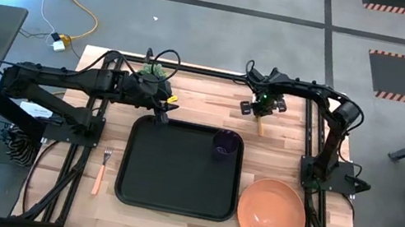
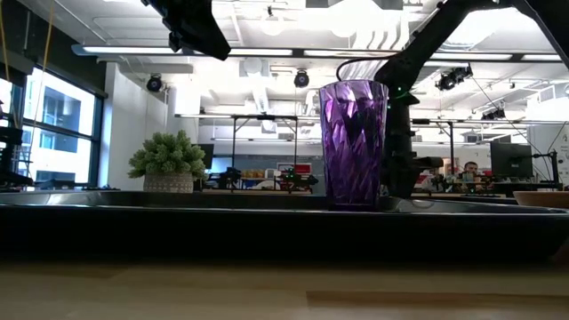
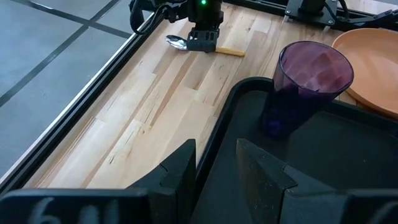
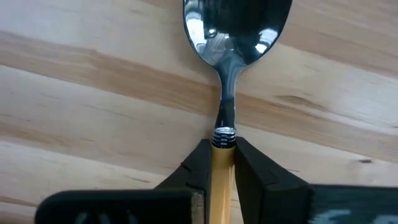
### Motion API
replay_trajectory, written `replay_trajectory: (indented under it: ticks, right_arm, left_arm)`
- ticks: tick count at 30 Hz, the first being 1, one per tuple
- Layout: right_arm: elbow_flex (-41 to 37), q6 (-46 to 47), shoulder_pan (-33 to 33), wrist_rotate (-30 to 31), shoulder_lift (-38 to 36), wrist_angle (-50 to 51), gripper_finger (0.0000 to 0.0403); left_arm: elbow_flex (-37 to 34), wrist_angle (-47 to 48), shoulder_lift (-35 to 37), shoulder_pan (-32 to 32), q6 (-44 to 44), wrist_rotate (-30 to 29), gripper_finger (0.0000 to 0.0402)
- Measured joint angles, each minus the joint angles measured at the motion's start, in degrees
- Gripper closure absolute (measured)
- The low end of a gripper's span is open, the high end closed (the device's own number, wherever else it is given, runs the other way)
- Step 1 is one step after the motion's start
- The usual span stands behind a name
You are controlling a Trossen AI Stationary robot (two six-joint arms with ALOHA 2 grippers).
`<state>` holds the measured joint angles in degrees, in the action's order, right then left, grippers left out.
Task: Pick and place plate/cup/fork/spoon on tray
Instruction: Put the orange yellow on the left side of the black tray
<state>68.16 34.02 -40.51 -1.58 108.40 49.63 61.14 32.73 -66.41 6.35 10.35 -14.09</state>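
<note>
The spoon, silver bowl and yellowish-tan handle, lies flat on the wooden table beyond the tray's far right corner; my right gripper stands over it, shut on its handle. The black tray holds the purple cup, upright in its far right corner. The orange plate rests on the table right of the tray, and the fork lies left of it. My left gripper hovers open above the tray's far left corner, holding nothing. My right gripper pinches the spoon's yellowish-tan handle between its two fingers, right where the handle meets the metal neck. The fingers come from above, pointing down, and close across the handle. The spoon lies flat on the table, bowl up.
A small green potted plant stands at the table's far edge behind my left arm. Bare wood lies between the spoon and the tray's far rim.
</note>
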Motion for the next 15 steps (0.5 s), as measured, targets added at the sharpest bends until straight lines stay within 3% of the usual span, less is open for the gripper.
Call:
replay_trajectory:
  ticks: [15]
  right_arm:
    - [0.1, 2.3, 1.3, -0.1, -8.0, 0.2, 0.0372]
  left_arm:
    - [0.0, 0.0, 0.0, 0.0, 0.0, 0.0, 0.0293]
